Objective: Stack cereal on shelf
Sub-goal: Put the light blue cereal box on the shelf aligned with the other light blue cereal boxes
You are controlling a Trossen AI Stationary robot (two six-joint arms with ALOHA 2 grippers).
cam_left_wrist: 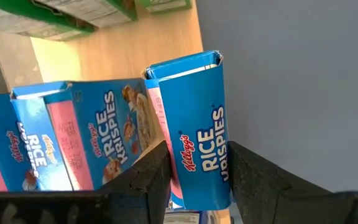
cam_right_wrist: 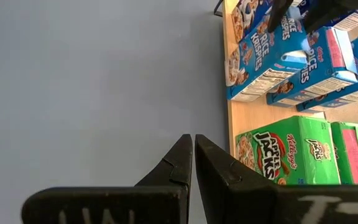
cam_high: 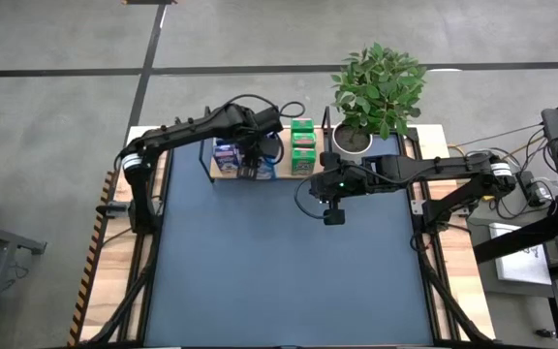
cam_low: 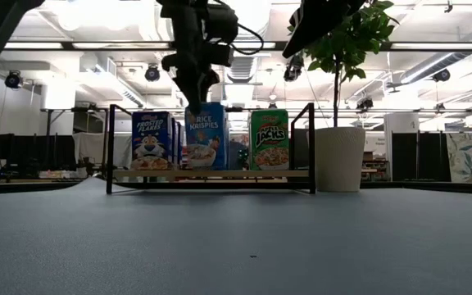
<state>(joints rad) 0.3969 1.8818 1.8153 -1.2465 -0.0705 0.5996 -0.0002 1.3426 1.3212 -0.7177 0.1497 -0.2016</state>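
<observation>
A light blue Rice Krispies box (cam_left_wrist: 197,134) stands upright at the front edge of the shelf (cam_low: 211,174), gripped by its top between the left gripper's (cam_low: 197,97) fingers, arm reaching down from above.

The right gripper (cam_right_wrist: 193,163) hangs shut over the table (cam_high: 279,271).

- The Rice Krispies box (cam_low: 206,135) I hold by its top stands upright at the front middle of the shelf (cam_low: 211,174), light blue.
- Dark blue Frosted Flakes box (cam_low: 151,140) stands to one side, green Apple Jacks box (cam_low: 269,140) to the other, both upright.
</observation>
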